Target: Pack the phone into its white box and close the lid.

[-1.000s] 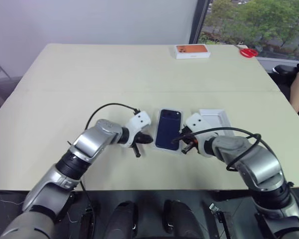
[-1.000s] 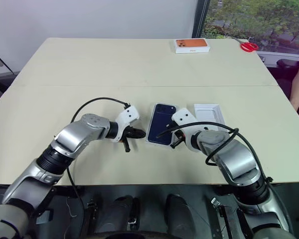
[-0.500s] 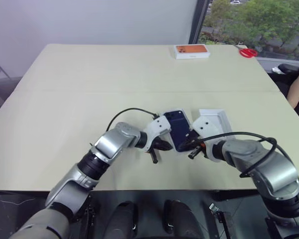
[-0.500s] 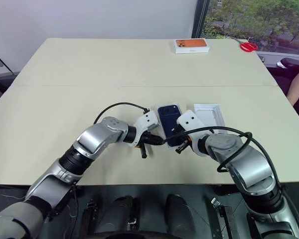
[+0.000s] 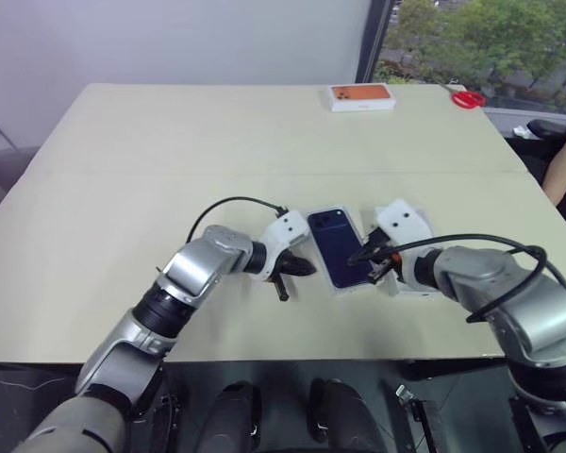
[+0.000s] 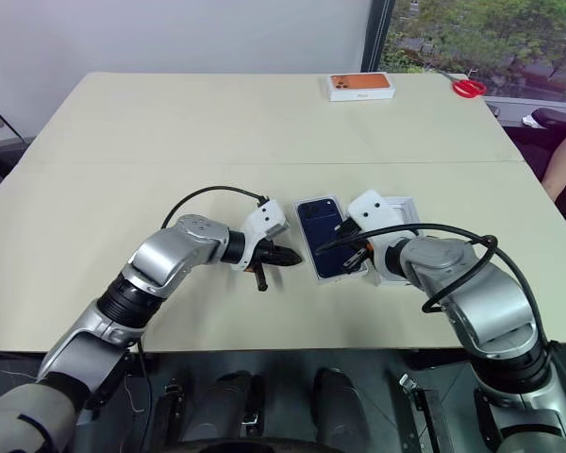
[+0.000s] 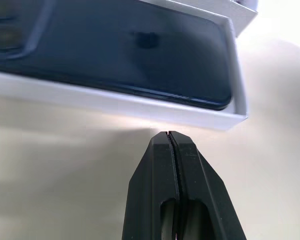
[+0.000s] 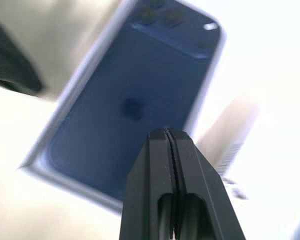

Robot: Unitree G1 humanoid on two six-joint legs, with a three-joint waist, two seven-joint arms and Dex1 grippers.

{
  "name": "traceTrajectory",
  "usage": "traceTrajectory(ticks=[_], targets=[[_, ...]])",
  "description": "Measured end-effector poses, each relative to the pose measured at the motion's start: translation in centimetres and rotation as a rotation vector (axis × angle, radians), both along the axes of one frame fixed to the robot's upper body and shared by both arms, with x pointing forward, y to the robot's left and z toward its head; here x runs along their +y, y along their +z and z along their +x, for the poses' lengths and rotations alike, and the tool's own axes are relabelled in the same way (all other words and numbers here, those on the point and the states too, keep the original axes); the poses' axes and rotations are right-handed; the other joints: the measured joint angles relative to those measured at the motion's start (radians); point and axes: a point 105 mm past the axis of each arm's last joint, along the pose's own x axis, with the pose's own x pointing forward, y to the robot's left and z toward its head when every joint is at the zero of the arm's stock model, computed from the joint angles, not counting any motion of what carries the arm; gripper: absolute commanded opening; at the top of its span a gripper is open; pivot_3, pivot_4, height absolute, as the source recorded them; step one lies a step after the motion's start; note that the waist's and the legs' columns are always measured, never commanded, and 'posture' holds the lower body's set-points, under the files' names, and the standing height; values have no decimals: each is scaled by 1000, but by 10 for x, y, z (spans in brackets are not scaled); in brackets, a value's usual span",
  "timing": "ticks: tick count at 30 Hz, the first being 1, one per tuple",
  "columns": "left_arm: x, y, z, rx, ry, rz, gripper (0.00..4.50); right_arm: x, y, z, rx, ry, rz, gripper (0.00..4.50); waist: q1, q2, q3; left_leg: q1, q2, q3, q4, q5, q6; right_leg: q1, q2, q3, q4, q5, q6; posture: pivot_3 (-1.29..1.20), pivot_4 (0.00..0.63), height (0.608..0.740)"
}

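the phone [image 5: 342, 248] lies in the white box [image 7: 140, 106], right arm hiding lid.

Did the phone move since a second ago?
Yes. The phone, lying in its white box, has turned: its far end now swings left, toward the left end effector, and its near end toward the lid, which stayed put.

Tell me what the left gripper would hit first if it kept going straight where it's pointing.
Probably the white box: the shut left gripper points at its near side wall, with the phone lying inside it just beyond.
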Motion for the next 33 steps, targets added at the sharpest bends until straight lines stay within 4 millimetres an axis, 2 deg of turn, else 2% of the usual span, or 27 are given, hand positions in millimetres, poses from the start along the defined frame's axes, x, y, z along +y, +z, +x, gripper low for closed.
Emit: traceTrajectory(ticks=[6, 10, 16, 24, 33], targets=[[5, -2, 4, 10, 50, 1, 38, -19, -6, 12, 1, -72, -26, 0, 0, 0, 0, 0, 0, 0, 0, 0, 0, 0, 0, 0, 0, 0, 0, 0, 150, 740], [1, -7, 9, 16, 93, 5, 38, -25, -22, 14, 33, -83, -59, 0, -1, 0, 0, 0, 0, 0, 0, 0, 0, 0, 0, 0, 0, 0, 0, 0, 150, 740], [-7, -11, 10, 30, 112, -5, 38, -20, -28, 10, 54, -49, -45, 0, 0, 0, 0, 0, 0, 0, 0, 0, 0, 0, 0, 0, 0, 0, 0, 0, 150, 740], [-9, -12, 13, 28, 121, 0, 38, -10, -33, -1, 76, 3, -37, 0, -1, 0, 0, 0, 0, 0, 0, 0, 0, 0, 0, 0, 0, 0, 0, 0, 150, 740], [-9, -12, 13, 28, 120, 1, 38, -7, -33, -4, 85, 2, -34, 0, -1, 0, 0, 0, 0, 0, 0, 0, 0, 0, 0, 0, 0, 0, 0, 0, 150, 740]])
